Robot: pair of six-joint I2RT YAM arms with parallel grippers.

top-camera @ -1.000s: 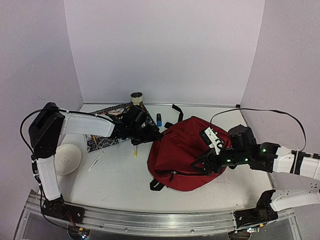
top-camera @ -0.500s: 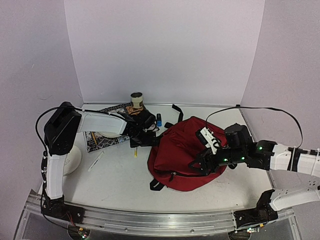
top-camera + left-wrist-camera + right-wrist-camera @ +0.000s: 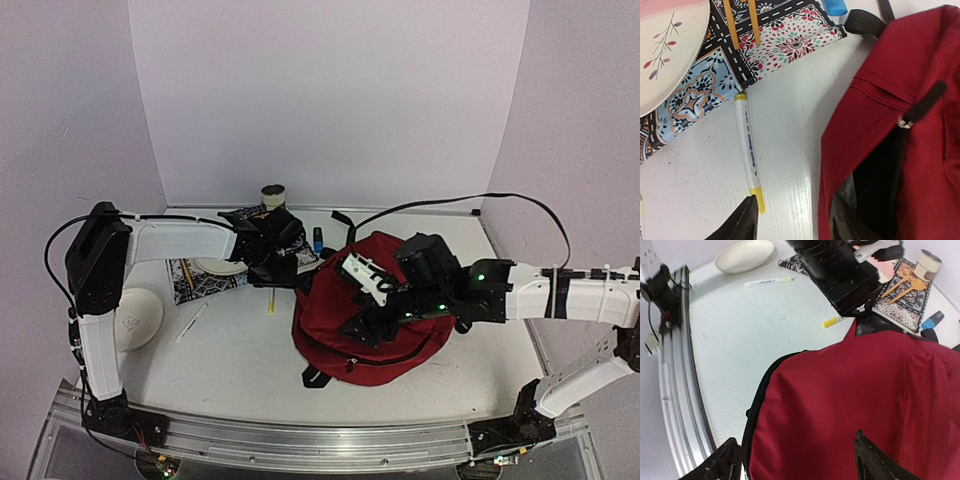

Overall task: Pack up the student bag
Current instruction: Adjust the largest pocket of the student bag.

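Observation:
The student bag (image 3: 400,355) is a dark-red backpack lying on the white table, right of centre. Its mouth gapes on the left side, showing dark lining (image 3: 880,180). My left gripper (image 3: 285,270) sits low at that mouth. In the left wrist view this gripper (image 3: 792,222) straddles the bag's red edge (image 3: 832,165): one fingertip (image 3: 840,222) is inside the opening, the other on the table side, with a gap to the fabric. My right gripper (image 3: 365,315) hovers open over the bag's red top (image 3: 840,405), holding nothing.
A yellow-capped marker (image 3: 747,150) lies just left of the bag. Behind it are a patterned mat (image 3: 780,45) with orange sticks (image 3: 730,25), a pale plate (image 3: 665,55), a blue item (image 3: 318,240) and a tape roll (image 3: 273,196). A white bowl (image 3: 135,318) and a white pen (image 3: 192,323) lie at the left.
My left jaws have narrowed at the bag's open edge. My right arm has swung left across the bag, from its right side to over its middle.

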